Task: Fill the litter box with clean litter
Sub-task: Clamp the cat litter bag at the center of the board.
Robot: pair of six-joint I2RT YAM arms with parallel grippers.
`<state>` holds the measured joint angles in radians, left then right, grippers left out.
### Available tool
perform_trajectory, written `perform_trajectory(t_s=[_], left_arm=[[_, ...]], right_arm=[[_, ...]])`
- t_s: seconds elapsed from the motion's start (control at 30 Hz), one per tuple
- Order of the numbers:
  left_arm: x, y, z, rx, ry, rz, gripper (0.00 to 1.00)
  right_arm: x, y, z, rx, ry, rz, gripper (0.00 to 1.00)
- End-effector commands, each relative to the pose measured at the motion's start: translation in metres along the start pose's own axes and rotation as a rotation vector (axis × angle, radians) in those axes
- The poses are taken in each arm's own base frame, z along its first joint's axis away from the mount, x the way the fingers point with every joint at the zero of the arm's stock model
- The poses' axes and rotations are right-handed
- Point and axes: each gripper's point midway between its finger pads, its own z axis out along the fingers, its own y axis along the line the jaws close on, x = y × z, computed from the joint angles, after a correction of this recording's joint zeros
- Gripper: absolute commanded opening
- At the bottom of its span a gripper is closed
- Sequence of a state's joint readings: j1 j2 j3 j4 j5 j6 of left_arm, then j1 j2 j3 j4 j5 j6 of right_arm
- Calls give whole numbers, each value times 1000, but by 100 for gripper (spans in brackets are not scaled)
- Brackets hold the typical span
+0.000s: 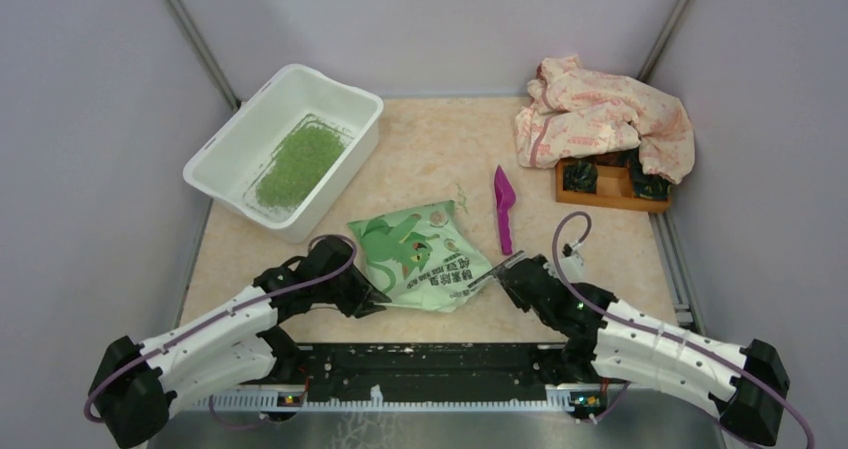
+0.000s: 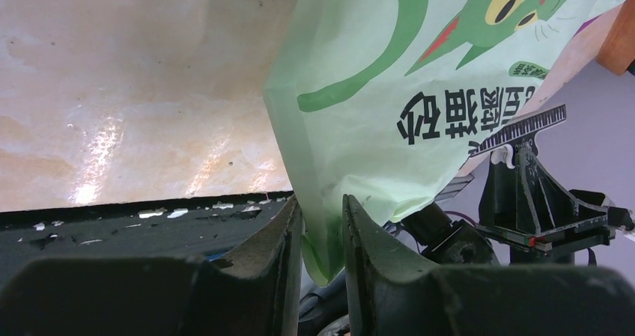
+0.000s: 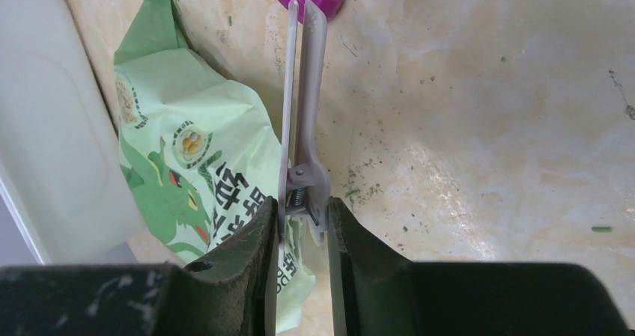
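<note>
Here, the left tool (image 2: 322, 235) pinches a corner of the light green printed plastic bag (image 1: 420, 254) near the beige tabletop's (image 1: 430, 149) front edge. The right tool (image 3: 303, 227) clamps a long pale spring clip (image 3: 305, 89). Loose green litter granules (image 1: 298, 164) lie inside the large white rectangular plastic tub (image 1: 335, 89) at far left.

Upper left, the white litter box (image 1: 245, 134) holds light green clean litter (image 1: 298, 164). Centre, the pale green bag (image 1: 420, 254) shows a darker green cat and black characters. The scoop (image 1: 503, 209) is magenta, the table (image 1: 430, 149) marbled beige, the clip (image 3: 303, 89) pale grey. Upper right, the cloth (image 1: 610, 119) is cream with a pink print.
</note>
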<state>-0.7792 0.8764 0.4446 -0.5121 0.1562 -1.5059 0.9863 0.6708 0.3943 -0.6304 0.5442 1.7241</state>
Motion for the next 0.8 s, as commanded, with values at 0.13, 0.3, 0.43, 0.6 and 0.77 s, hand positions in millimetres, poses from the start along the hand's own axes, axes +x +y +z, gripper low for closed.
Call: perform_trajectory(t_s=[0.13,0.3,0.43,0.6,0.77], left_arm=[[5,-19,-3,75,18,29,31],[5,-14,0,62,24,30,31],[5,-13,0,62,21,31,31],[5,-14,3,63,28,32,31],[8,-19,4,78,45,42,31]], right_arm=[[5,11,1,-49,9,-17,0],[0,5,-1,-15,-7,-33,0],[-2,3,-2,-6,-14,-36,0],[-6,5,-5,1,-28,-48,0],[-7,8,-6,16,-34,-66,0]])
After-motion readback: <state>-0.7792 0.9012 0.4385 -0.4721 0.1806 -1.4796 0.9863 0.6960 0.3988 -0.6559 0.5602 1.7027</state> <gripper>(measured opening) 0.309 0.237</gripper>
